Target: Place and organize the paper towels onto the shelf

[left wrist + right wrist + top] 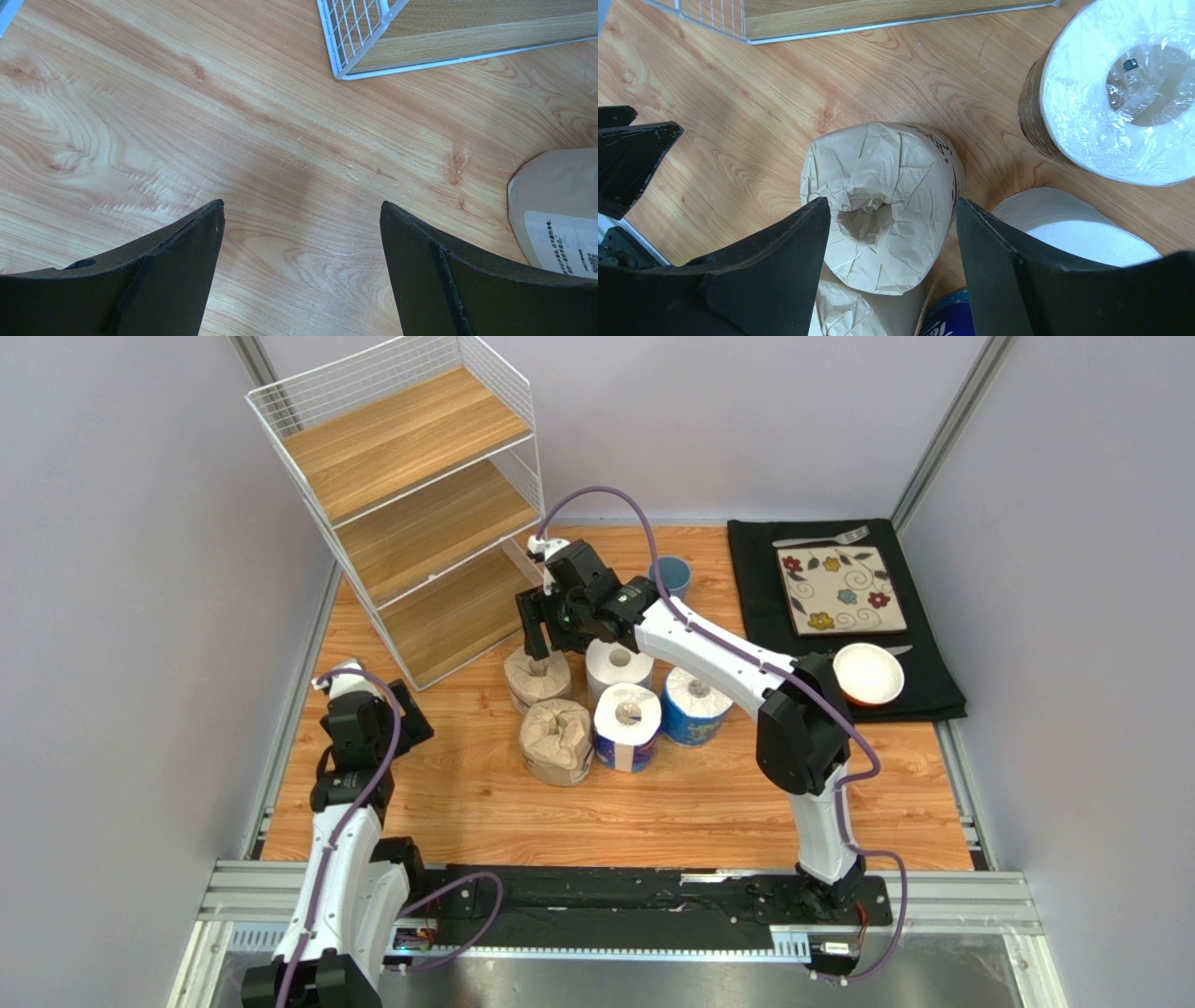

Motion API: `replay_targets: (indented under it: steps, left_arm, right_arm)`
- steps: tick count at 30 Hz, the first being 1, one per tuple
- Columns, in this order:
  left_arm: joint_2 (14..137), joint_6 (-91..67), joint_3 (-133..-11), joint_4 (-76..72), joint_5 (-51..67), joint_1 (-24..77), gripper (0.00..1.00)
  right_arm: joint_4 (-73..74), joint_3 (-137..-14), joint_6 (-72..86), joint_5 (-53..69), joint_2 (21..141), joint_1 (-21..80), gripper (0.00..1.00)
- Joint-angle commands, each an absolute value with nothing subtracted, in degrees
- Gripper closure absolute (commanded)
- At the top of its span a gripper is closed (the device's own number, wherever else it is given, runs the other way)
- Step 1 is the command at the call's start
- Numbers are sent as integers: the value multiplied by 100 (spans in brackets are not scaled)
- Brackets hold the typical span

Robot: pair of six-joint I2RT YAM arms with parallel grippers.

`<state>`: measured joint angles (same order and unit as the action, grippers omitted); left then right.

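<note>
target: brown roll (880,183), upright on table (463,798), near shelf (407,504) front, up against second brown roll (557,742)
right gripper (890,203): spread wide, fingers straddling brown roll's top, not clamped yet
left gripper (302,204): spread wide, over table, holding nothing
other rolls (659,707): bunched right of target, all on table, none on shelf
handling: likely light and soft; crushable under hard squeeze; crumpled wrap probably grippy, not fragile
hold: take across side walls, below tucked-in top hollow; moderate squeeze only
risk: possibly dragging touching neighbour on lift
</note>
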<state>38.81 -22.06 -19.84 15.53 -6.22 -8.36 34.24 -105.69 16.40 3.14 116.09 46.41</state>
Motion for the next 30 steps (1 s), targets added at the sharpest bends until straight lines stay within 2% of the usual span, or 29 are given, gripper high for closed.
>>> replay_targets:
  steps: [1,13,30]
  left_arm:
    - [3876,-2268,-1969,1521,-589,-879,10]
    - [3902,-2276,-1969,1521,-580,-879,10]
    - [3911,-2285,-1978,1521,-580,-879,10]
  right_arm:
    - [3392,-10494,1468,413,11733,4623,31]
    - [3480,-10485,1406,281,12014,4623,34]
    - [3498,-10494,1450,281,12296,4623,44]
